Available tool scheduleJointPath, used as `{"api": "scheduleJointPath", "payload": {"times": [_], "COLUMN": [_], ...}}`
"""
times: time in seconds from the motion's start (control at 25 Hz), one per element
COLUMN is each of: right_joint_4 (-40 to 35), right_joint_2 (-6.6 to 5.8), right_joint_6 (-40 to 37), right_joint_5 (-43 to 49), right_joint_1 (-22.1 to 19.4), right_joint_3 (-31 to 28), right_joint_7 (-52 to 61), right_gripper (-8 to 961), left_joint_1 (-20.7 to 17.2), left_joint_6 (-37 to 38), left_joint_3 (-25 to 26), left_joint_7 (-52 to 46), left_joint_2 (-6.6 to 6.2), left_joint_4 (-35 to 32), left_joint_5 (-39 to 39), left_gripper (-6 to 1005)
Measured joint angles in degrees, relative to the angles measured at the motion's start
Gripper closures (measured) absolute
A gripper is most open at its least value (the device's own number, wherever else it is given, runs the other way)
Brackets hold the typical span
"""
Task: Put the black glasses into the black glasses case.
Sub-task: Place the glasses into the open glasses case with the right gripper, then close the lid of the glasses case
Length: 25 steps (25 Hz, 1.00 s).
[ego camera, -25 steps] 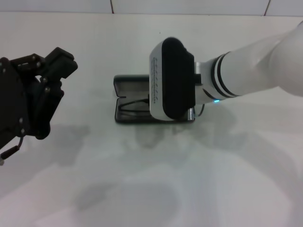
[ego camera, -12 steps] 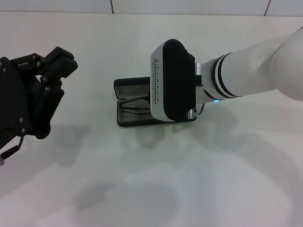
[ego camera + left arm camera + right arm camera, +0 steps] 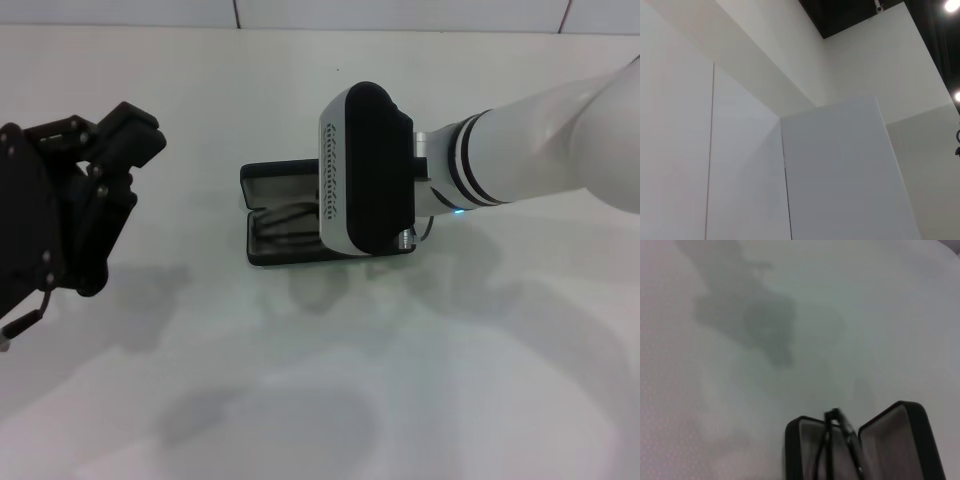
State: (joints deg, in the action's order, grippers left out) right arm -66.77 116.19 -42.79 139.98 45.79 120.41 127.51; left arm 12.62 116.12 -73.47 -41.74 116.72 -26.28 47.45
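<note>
Black glasses, a thin wire-like frame with slim temples, are held by your right hand just over the open black glasses case, a flat hard-shell rectangle with rounded corners and a grey lining. You can see the case lying open on the white surface, both halves spread flat, one farther from the robot and one nearer. In the head view the frame shows over the nearer half, its thin dark lines running lengthwise along the lining. In the right wrist view the case shows as two shallow trays joined at a ridge, and the glasses run as narrow black lines along that ridge, so which tray they are over you cannot settle from that view.

Your right arm reaches in from the right side, white and smooth with black bands and a small blue light near the wrist. Its bulky white-and-black wrist housing hangs directly over the right part of the case and hides the right hand, so you cannot see its fingers there.

Your left hand, chunky and matt black, is held off to the left, well apart from the case, with its fingers spread apart and nothing between them.

Soft grey shadows lie across the smooth surface.
</note>
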Motion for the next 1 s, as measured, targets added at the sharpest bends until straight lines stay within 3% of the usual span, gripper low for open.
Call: {"api": "scheduleJointPath", "payload": {"times": [0.08, 0.52, 1.0], "right_joint_4": [-0.2, -1.2, -8.7], "right_joint_2": [0.0, -0.01, 0.0], "right_joint_6": [-0.1, -1.2, -5.5], "right_joint_5": [0.0, 0.1, -1.5], "right_joint_1": [0.0, -0.5, -6.6], "right_joint_3": [0.0, 0.1, -1.4], "right_joint_7": [-0.1, -0.1, 0.3], "right_gripper": [799, 720, 724], "left_joint_1": [0.0, -0.2, -0.1], "left_joint_6": [0.0, 0.1, 0.1], "left_joint_3": [0.0, 0.0, 0.0], "left_joint_7": [0.0, 0.0, 0.0], "left_joint_2": [0.0, 0.0, -0.26], "left_joint_4": [0.0, 0.0, 0.0], "left_joint_5": [0.0, 0.1, 0.1], "left_gripper": [924, 924, 923]}}
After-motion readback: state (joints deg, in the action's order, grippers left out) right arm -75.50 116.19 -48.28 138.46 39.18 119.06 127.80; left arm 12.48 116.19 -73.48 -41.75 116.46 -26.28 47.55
